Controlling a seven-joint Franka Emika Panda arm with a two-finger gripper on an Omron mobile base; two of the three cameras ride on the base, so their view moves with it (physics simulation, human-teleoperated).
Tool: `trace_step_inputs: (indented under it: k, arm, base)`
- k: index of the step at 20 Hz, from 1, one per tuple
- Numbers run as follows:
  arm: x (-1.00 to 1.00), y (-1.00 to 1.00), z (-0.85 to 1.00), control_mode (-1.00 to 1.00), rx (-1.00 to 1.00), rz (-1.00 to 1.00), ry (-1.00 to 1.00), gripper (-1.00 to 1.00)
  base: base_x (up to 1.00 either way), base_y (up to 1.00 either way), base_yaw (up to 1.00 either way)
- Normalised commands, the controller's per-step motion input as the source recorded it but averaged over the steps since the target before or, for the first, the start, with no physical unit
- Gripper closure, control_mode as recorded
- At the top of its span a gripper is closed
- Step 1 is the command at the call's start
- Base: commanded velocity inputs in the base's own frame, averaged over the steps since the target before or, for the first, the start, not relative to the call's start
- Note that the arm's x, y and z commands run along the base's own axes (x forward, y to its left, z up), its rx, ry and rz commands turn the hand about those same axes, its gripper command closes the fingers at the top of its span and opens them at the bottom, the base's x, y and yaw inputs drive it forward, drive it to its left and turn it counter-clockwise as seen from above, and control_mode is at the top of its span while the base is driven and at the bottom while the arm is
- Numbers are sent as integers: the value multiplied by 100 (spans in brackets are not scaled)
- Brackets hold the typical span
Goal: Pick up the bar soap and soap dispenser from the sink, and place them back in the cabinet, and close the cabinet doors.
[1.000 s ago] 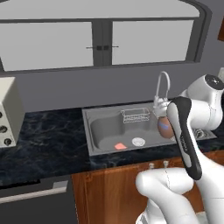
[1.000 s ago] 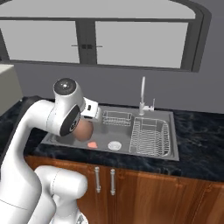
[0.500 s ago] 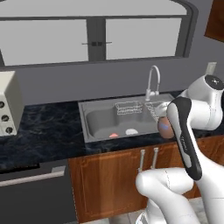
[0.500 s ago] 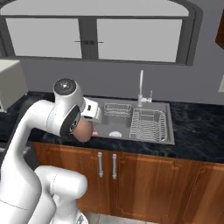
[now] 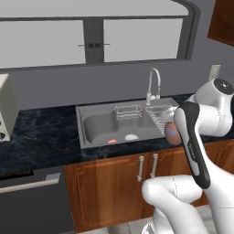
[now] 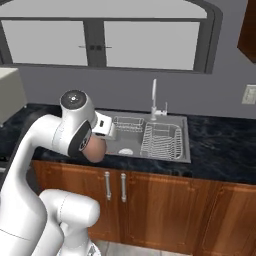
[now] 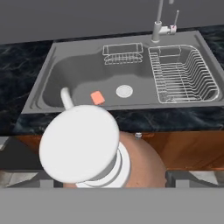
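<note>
gripper [image 7: 103, 186]: fingertips barely show at bottom of hand view, either side of the soap dispenser [image 7: 94, 148]; jaws wide, clamped on its brown body. Held clear in front of counter edge, off the sink [image 7: 65, 65], prob. for carry to cabinet.
soap dispenser: white pump top faces hand cam; brown body w/ blue label shows beside arm in left base view [image 5: 172, 133], under the hand in right base view [image 6: 94, 149].
bar soap [image 7: 97, 97]: flat on basin floor, near front wall, just left of drain [image 7: 124, 91]; not yet picked.
around: wire rack [image 7: 183, 73] fills sink's right half; small basket [image 7: 123, 54] at back wall; faucet [image 7: 158, 26] at back rim.
obstacles: none near dispenser, I judge; faucet well apart.
</note>
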Motion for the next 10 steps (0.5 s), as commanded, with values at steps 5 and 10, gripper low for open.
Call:
trace_step_inputs:
  k: [5,10]
  arm:
    - [0,0,0,100,0,0,0,100]
    - [0,0,0,100,0,0,0,100]
  base:
    - [-8,-61,0]
    - [-8,-61,0]
